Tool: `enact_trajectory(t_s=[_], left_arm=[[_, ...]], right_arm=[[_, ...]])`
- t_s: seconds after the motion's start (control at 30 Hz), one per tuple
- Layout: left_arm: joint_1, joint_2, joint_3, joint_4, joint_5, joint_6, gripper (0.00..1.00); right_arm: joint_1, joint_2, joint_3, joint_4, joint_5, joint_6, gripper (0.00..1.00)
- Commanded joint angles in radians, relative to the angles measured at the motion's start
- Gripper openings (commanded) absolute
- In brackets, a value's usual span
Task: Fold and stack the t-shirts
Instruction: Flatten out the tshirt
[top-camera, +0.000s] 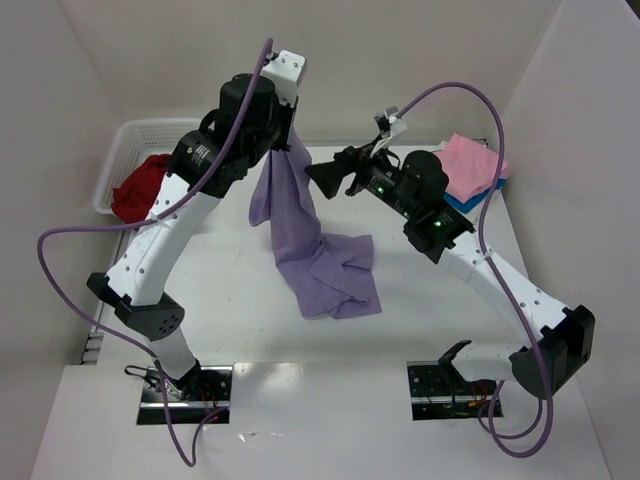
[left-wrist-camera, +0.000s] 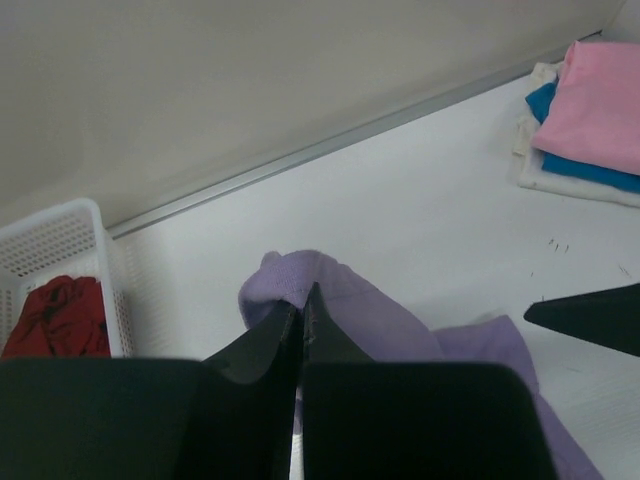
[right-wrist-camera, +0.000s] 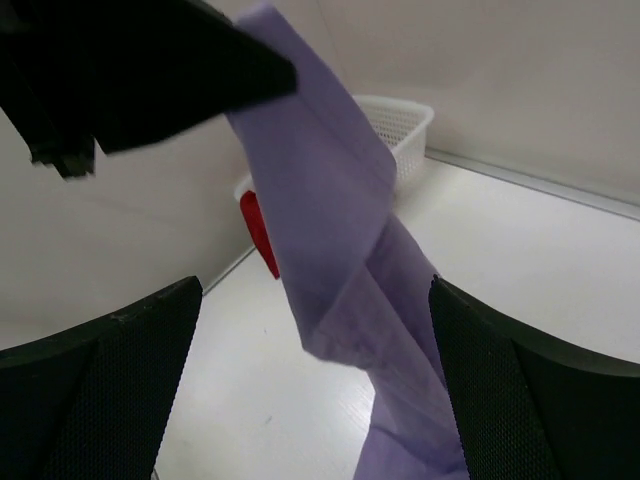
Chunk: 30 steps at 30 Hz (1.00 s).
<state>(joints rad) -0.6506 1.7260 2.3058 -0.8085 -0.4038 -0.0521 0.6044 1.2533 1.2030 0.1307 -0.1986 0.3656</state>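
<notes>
The left gripper (left-wrist-camera: 303, 298) is clamped on an edge of the lavender t-shirt (top-camera: 320, 255). It holds the shirt up just right of the basket (top-camera: 125, 140), so the cloth hangs long and its lower end trails on the table (top-camera: 220, 290). I judge this offers a free edge to the right gripper (top-camera: 318, 176), which hovers beside the drape with its jaws spread wide and empty. The basket holds the deep red t-shirt (top-camera: 140, 190). Far to the basket's right, the pink t-shirt (top-camera: 472, 165) lies folded on the blue t-shirt (top-camera: 465, 203).
</notes>
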Motion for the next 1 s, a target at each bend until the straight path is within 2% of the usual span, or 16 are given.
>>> enact_trajectory(t_s=[0.0, 0.07, 0.2, 0.27, 0.3, 0.37, 0.47, 0.6, 0.77, 0.97], left_arm=[[0.002, -0.077, -0.051, 0.087, 0.029, 0.008, 0.0], [0.002, -0.1, -0.051, 0.098, 0.039, 0.008, 0.0], [0.002, -0.111, -0.06, 0.098, 0.039, 0.008, 0.0], [0.002, -0.12, -0.06, 0.108, 0.005, 0.008, 0.0], [0.002, -0.12, -0.074, 0.108, -0.036, 0.008, 0.0], [0.002, -0.131, -0.095, 0.108, -0.082, 0.008, 0.0], [0.022, -0.155, -0.201, 0.15, -0.13, 0.017, 0.0], [0.065, -0.175, -0.244, 0.173, -0.098, -0.005, 0.0], [0.086, -0.175, -0.276, 0.183, -0.078, -0.005, 0.0], [0.086, -0.207, -0.31, 0.193, -0.059, -0.014, 0.0]], right_arm=[[0.005, 0.084, 0.059, 0.13, -0.041, 0.015, 1.0], [0.005, 0.125, 0.07, 0.118, -0.041, 0.015, 1.0], [0.024, 0.138, 0.035, 0.188, -0.084, 0.036, 0.87], [0.024, 0.173, 0.05, 0.095, -0.084, 0.021, 0.87], [0.024, 0.173, 0.05, 0.06, -0.044, 0.001, 0.95], [0.024, 0.143, 0.003, -0.006, 0.002, -0.022, 1.0], [0.024, 0.066, -0.088, -0.158, 0.117, -0.031, 1.0], [0.024, 0.029, -0.14, -0.333, 0.149, 0.034, 1.0], [0.034, 0.017, -0.281, -0.323, 0.102, 0.113, 0.97], [0.112, 0.19, -0.252, -0.31, 0.18, 0.125, 0.97]])
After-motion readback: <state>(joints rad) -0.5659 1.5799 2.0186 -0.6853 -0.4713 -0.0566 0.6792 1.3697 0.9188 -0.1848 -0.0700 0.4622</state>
